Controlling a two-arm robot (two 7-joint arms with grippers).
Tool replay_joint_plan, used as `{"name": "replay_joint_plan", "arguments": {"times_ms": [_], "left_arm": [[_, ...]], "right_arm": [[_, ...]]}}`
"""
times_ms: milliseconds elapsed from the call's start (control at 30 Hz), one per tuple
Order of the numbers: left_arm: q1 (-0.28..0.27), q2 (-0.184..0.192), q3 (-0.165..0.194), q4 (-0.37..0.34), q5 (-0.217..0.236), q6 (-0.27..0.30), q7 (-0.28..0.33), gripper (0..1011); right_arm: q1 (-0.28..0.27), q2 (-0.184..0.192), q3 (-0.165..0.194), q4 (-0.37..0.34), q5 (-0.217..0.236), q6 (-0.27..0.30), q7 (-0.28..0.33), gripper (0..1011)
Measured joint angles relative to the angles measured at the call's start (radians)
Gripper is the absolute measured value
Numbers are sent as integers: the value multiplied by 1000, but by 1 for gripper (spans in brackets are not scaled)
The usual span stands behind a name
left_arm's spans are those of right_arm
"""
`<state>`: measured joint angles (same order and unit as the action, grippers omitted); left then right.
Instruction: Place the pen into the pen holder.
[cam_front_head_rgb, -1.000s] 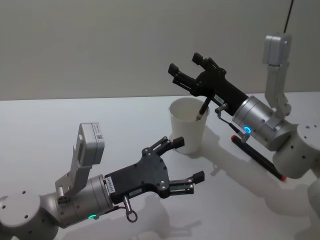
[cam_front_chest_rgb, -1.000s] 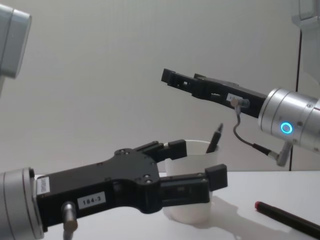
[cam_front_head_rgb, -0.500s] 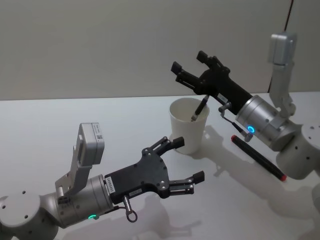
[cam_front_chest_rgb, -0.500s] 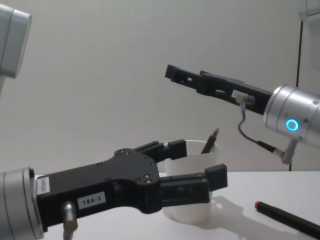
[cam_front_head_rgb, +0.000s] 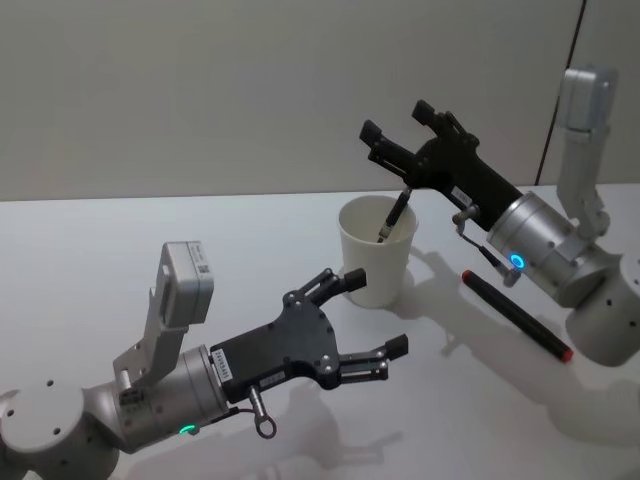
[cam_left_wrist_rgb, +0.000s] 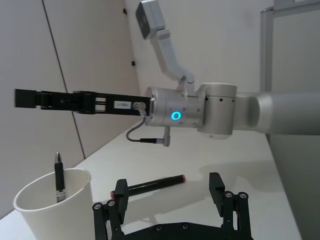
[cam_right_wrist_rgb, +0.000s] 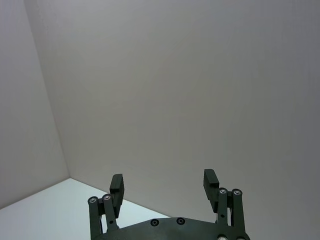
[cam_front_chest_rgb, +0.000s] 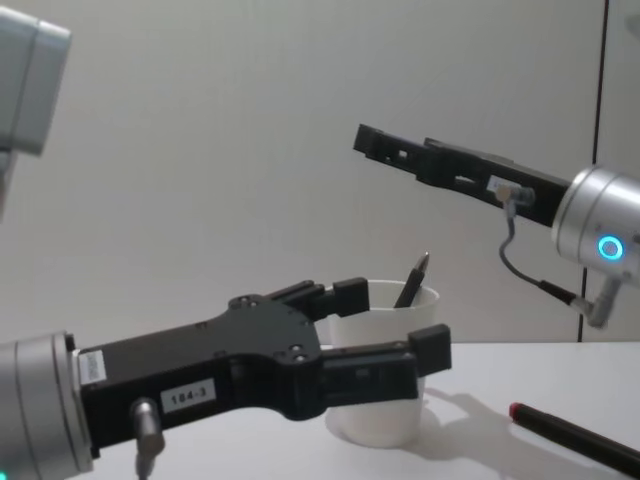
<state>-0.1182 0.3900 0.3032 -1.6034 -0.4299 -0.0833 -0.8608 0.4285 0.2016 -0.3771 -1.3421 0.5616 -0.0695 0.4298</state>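
Pen axis: I read the pen (cam_front_head_rgb: 391, 217) as steeply upright but tilted. Its upper end leans toward the far-right side of the rim, and in the chest view its narrow tip (cam_front_chest_rgb: 423, 262) points up.
Pen location: It sits inside the pen holder (cam_front_head_rgb: 375, 255), a white paper cup on the table (cam_front_head_rgb: 100, 260). The top pokes just above the rim, and neither gripper touches it.
Hidden: The cup wall covers the pen's lower end, so I cannot tell where it rests inside. In the chest view the left fingers cross in front of the cup (cam_front_chest_rgb: 385, 405).
Right gripper (cam_front_head_rgb: 396, 120): It hangs above the cup's far-right side. Its fingers are spread with nothing between them, which my right wrist view (cam_right_wrist_rgb: 164, 182) confirms. The arm comes in from the right, with the fingers pointing up and away to the left.
Left gripper (cam_front_head_rgb: 375, 312): It is spread wide and empty, and it hovers over the table on the near side of the cup.
Other: A black marker (cam_front_head_rgb: 515, 315) with a red end lies flat to the right of the cup, apart from it. The chest view cuts off its near end.
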Motion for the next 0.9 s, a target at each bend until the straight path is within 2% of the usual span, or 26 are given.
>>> {"name": "replay_joint_plan", "arguments": {"times_ms": [400, 900], "left_arm": [[-21, -1, 27, -4, 41, 17, 150, 1001], [-48, -3, 61, -9, 91, 40, 340, 1001]], "right_arm": [[-94, 29, 32, -90, -59, 23, -77, 1002], [-250, 77, 86, -239, -155, 59, -205, 1001]]}}
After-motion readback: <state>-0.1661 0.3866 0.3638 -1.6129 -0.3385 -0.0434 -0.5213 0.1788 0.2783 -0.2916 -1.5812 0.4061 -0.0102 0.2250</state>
